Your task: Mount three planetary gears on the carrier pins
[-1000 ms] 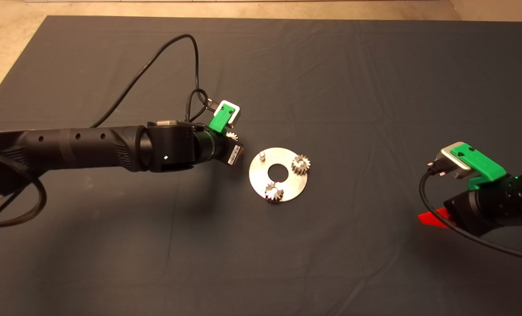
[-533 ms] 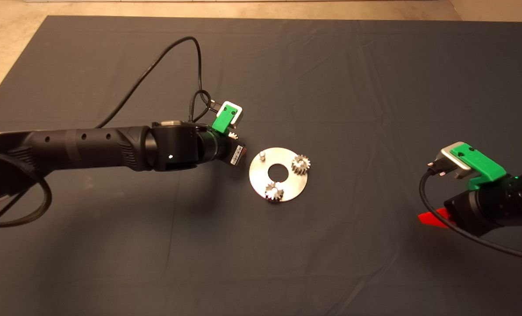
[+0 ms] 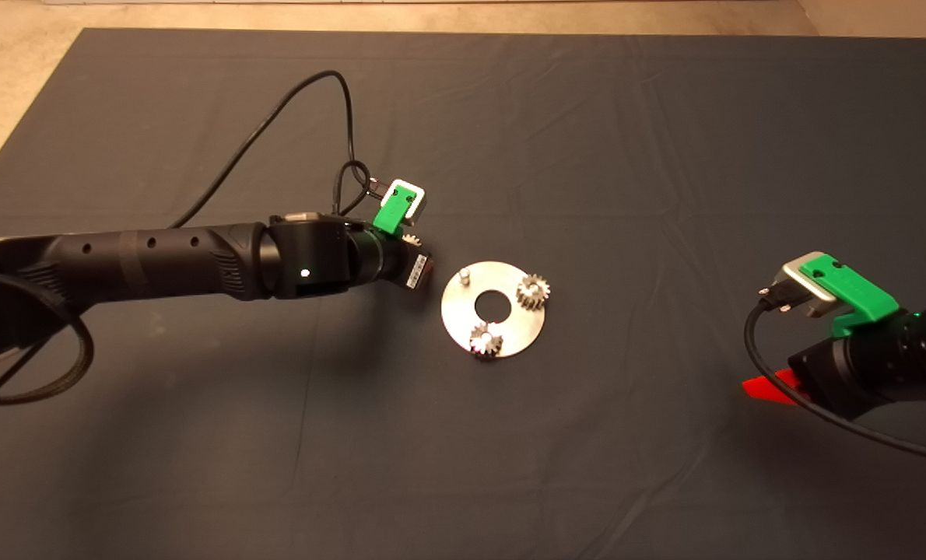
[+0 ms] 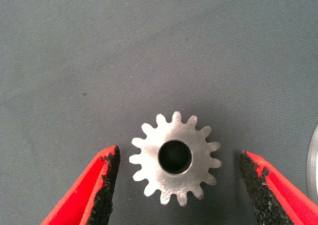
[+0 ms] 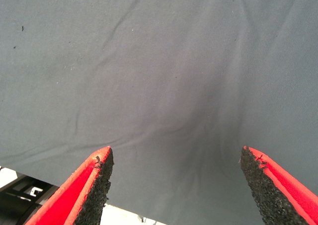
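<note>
Landmark: the plate (image 3: 510, 336), a flat silver disc with a central hole, lying on the mat (image 3: 587, 117) over the table.
Seated gears: two gears sit on pins, one (image 3: 534, 292) at the plate's right edge, one (image 3: 486, 340) at its near edge.
Free pin: the third pin (image 3: 465, 275) stands bare at the plate's upper left, on the side facing the left arm.
Loose gear: the third gear (image 4: 175, 158) lies flat on the mat just left of the plate, bore up; in the head view only a few teeth show (image 3: 412, 240) beside the wrist.
Left gripper: (image 4: 179, 185) hangs over that gear just left of the plate, jaws released, one pad (image 4: 107, 178) on each side of the gear and neither touching it.
Key relation: the gear sits between the jaws, centred, slightly ahead of the pad tips; round and flat, it has no long axis, so closing straight in should catch it across its teeth.
Nearer arm: the left, by far.
Right gripper: (image 5: 176, 185) parked well right of the plate, jaws spread, only mat between them.
Step in hand: likely the grasp of the last gear, then a short carry right to the free pin.
Risk: teeth may slip on the pads, and the bore must line up with the pin.
</note>
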Controlling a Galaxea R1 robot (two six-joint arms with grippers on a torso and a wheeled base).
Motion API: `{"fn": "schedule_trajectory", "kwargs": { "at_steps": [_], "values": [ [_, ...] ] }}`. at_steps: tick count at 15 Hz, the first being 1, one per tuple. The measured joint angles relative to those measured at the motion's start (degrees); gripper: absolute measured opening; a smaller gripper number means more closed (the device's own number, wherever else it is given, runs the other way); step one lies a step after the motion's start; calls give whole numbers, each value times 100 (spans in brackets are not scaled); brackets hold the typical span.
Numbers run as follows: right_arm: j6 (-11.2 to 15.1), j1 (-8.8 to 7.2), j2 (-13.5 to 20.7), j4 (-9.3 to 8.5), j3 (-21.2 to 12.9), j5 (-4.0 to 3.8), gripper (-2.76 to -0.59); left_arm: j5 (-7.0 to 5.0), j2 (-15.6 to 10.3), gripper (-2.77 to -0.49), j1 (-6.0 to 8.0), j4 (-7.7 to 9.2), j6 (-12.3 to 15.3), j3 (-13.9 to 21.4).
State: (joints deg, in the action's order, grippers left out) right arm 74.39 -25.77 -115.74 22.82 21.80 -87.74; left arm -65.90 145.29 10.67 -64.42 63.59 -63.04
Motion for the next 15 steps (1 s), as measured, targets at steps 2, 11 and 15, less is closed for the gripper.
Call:
{"fn": "schedule_trajectory", "kwargs": {
  "at_steps": [2, 11, 15],
  "values": [
    [0, -22, 0, -13, 0, 4, -147, 14, -2, -174, 0, 0, -2, 0],
    [0, -31, 2, -37, 0, 0, -147, 50, -22, -225, -63, -9, -6, -39],
    [0, -31, 2, -39, 0, 2, -147, 56, -20, -229, -63, -8, -6, -49]
  ]
}}
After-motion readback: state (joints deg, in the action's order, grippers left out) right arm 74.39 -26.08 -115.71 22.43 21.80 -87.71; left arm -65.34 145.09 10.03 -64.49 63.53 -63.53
